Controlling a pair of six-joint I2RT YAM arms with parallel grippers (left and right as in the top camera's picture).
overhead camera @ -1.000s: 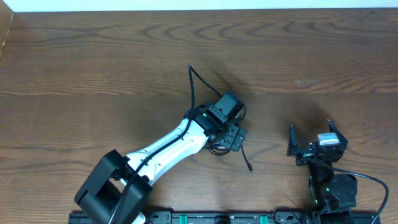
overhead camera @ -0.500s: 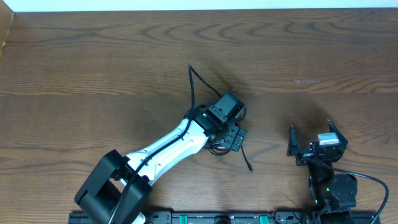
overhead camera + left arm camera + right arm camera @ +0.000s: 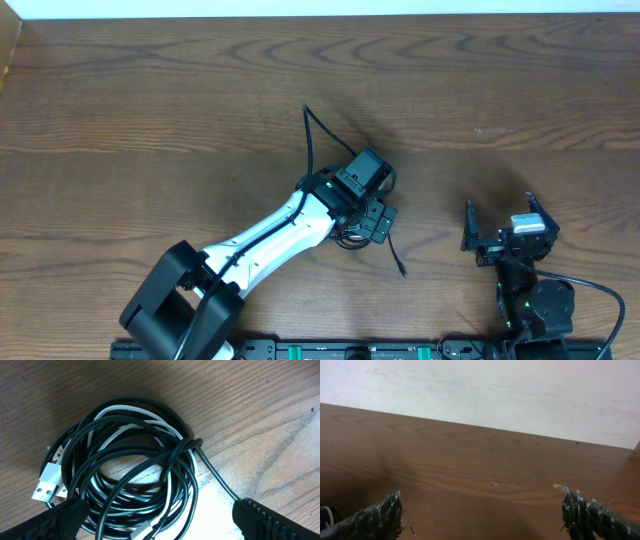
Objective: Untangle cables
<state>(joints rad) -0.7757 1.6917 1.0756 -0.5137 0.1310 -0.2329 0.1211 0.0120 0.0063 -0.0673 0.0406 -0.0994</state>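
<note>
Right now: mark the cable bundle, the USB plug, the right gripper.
cable bundle [image 3: 181, 485]: left wrist view, black loops on its right side.
USB plug [image 3: 45, 481]: left wrist view, plug body at the bundle's left edge.
right gripper [image 3: 498, 202]: overhead view, midway between its open fingertips.

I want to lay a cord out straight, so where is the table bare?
Bare: the far strip of table along the white edge, and left of the left arm. Crowded: the cables coiled under the left gripper.
</note>
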